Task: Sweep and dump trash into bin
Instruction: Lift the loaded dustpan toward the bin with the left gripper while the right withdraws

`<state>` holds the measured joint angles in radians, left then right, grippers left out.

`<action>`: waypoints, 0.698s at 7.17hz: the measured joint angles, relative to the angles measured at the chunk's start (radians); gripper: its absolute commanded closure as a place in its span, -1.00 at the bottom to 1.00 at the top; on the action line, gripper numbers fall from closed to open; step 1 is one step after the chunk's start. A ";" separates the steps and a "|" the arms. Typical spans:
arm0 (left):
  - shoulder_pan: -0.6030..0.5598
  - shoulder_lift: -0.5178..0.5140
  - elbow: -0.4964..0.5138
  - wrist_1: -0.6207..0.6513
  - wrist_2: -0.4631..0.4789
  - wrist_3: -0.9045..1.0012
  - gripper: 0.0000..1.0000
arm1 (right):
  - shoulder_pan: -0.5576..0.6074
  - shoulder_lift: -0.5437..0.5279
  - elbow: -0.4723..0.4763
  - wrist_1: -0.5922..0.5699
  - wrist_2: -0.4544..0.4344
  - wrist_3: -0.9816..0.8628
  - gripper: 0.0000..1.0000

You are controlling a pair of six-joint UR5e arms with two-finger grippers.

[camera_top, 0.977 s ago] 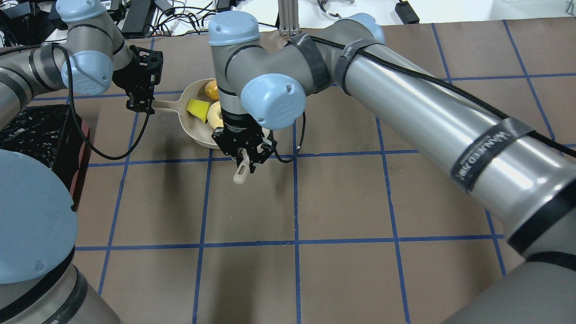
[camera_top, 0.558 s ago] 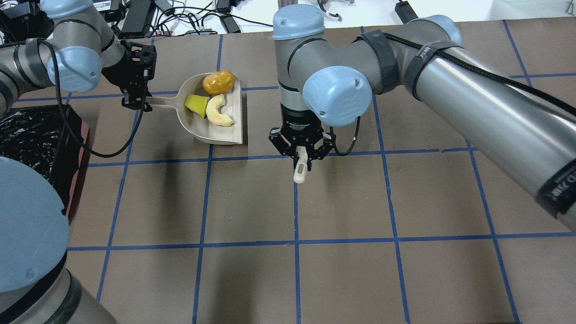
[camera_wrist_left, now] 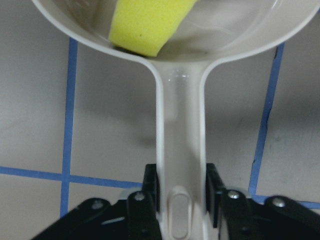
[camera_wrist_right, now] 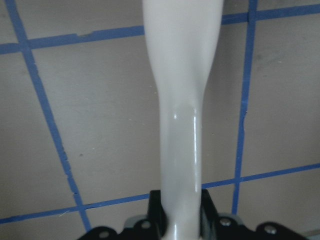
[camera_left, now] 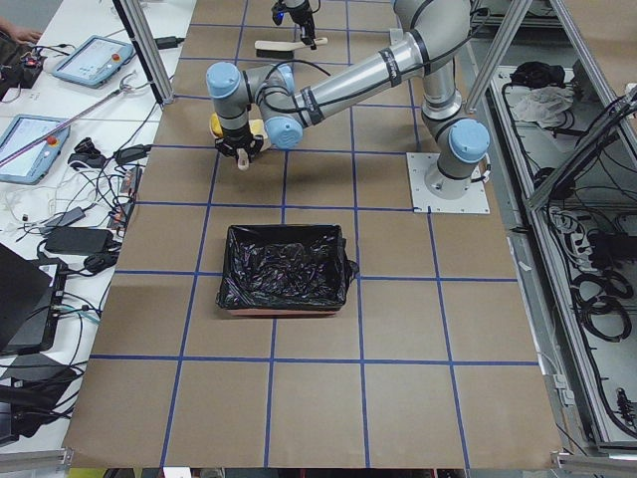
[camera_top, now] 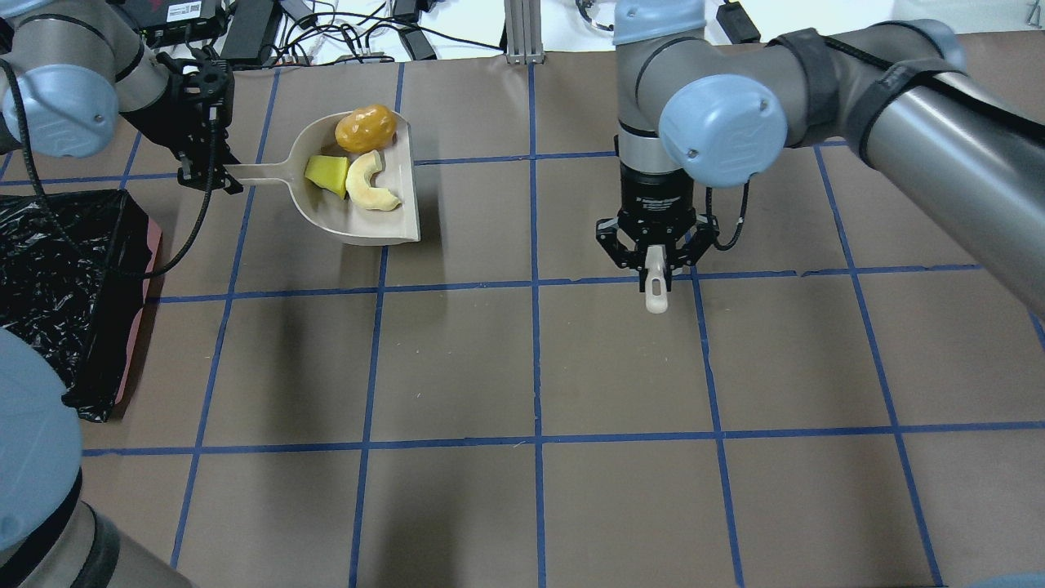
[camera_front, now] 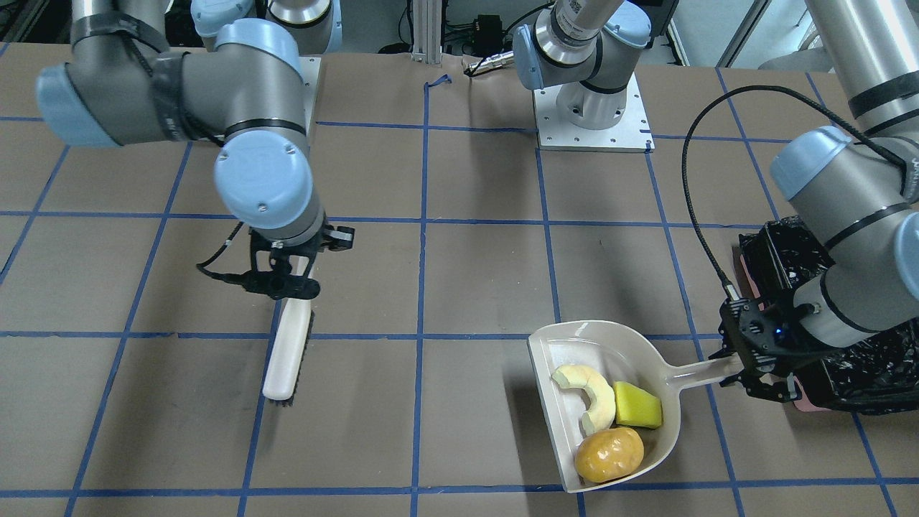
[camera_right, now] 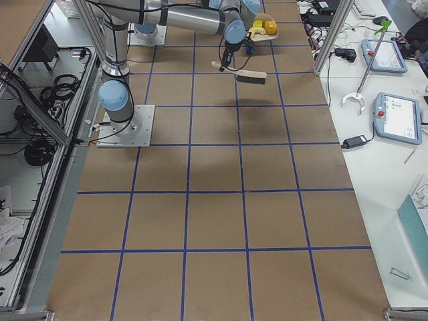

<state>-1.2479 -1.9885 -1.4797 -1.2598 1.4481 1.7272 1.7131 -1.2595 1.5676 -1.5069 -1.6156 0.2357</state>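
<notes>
The beige dustpan (camera_top: 359,224) holds all three pieces of trash: a golden-brown lump (camera_top: 366,128), a cream curved slice (camera_top: 369,189) and a yellow sponge wedge (camera_top: 326,174). My left gripper (camera_top: 208,175) is shut on the dustpan's handle (camera_wrist_left: 180,125) and holds it level, a little off the table. The black-lined pink bin (camera_top: 57,269) stands to the left of the dustpan and nearer to me, apart from it. My right gripper (camera_top: 655,265) is shut on the handle of a cream brush (camera_front: 287,352) far to the right of the dustpan.
The brown table (camera_top: 539,506) has a blue tape grid. Cables and power supplies (camera_top: 326,33) lie past its far edge. A metal post (camera_top: 522,33) stands at the far middle. The arm base plates (camera_front: 592,108) are on my side.
My right gripper has carried the brush to the right, away from the dustpan. My left gripper has lifted the loaded dustpan a little higher.
</notes>
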 measured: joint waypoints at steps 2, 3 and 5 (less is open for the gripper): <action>0.051 0.035 0.008 -0.050 -0.029 0.011 0.34 | -0.127 -0.001 0.001 0.016 -0.076 -0.161 0.70; 0.084 0.058 0.013 -0.076 -0.032 0.017 0.34 | -0.190 0.000 0.002 0.012 -0.096 -0.248 0.70; 0.153 0.093 0.031 -0.123 -0.034 0.025 0.34 | -0.321 0.013 0.001 -0.017 -0.117 -0.410 0.70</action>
<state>-1.0946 -1.8960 -1.4491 -1.3825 1.4137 1.7523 1.3922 -1.2466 1.5688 -1.5239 -1.7327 -0.1743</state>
